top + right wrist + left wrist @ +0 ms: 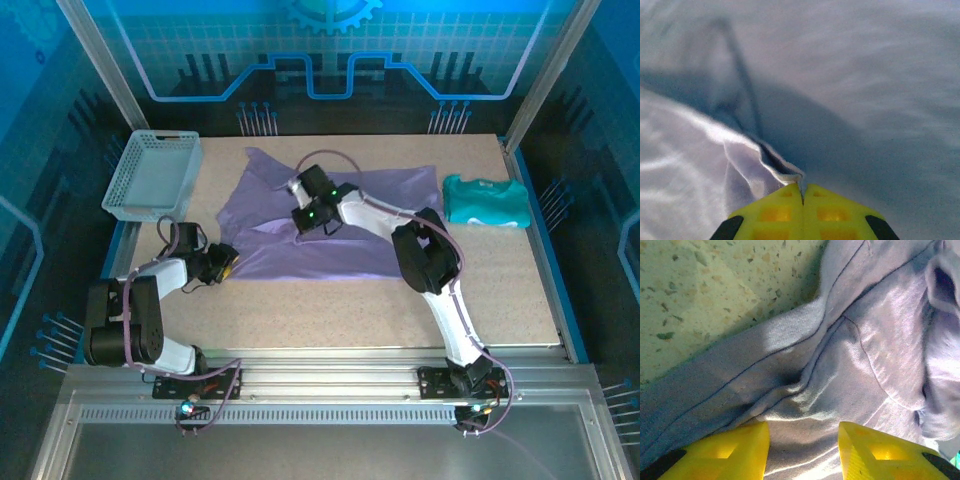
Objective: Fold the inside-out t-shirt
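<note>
The lavender-purple t-shirt (330,215) lies spread across the middle of the table, wrinkled, with its seams showing. My left gripper (226,262) sits at the shirt's near-left corner. In the left wrist view its yellow fingers (730,450) stand apart with shirt cloth (840,355) lying between and beyond them. My right gripper (306,220) is over the shirt's middle, and in the right wrist view its fingers (802,197) are pressed together on a raised fold of the t-shirt (765,160).
A grey mesh basket (150,175) stands at the back left of the table. A folded teal garment (485,200) lies at the back right. Bare speckled tabletop (330,310) stretches in front of the shirt.
</note>
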Controlling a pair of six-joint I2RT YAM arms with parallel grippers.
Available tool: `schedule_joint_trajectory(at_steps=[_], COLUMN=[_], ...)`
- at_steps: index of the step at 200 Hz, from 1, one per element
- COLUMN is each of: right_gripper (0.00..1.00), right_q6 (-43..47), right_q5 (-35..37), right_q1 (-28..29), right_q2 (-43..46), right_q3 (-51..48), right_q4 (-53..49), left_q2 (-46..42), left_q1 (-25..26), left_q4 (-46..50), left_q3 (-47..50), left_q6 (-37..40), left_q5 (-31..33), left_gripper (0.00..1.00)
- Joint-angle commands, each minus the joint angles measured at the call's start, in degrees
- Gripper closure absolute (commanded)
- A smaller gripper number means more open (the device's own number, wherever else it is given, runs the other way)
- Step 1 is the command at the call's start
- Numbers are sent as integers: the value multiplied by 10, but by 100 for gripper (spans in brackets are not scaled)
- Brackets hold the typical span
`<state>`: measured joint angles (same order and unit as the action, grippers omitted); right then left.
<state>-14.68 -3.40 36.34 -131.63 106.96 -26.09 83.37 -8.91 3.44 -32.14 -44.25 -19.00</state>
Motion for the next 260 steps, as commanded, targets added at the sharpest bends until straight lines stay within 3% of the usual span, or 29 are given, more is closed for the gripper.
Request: schedule_joint_trajectory(at_steps=[1, 29, 58, 99, 130, 190, 219, 260], right_gripper=[82, 71, 64, 63, 63, 63, 62, 62], right_q6=[-100, -118, -91, -21, -34, -33, -34, -34], right_q5=[0, 0, 20, 16, 21, 29, 27, 34], right_q1=[-41, -64, -71, -50, -53, -67, -70, -72], right_q2=[-58, -72, -20, 121, 201, 248, 265, 302], right_q3=[76, 113, 69, -105, -220, -276, -286, -313], right_q4=[-72, -100, -97, -38, 2, 4, 6, 1], left_q2=[5, 2, -14, -66, -77, 86, 173, 283], left_q1=[-4, -4, -5, -2, 54, 156, 156, 125], left_q4=[18, 24, 36, 48, 48, 22, 9, 24], left_q3=[15, 9, 3, -25, -68, -184, -241, -402], left_q6=[16, 16, 18, 10, 25, 31, 29, 58], left_q5=[6, 6, 10, 14, 43, 47, 62, 83], left_gripper=[56, 54, 53, 49, 47, 51, 52, 52])
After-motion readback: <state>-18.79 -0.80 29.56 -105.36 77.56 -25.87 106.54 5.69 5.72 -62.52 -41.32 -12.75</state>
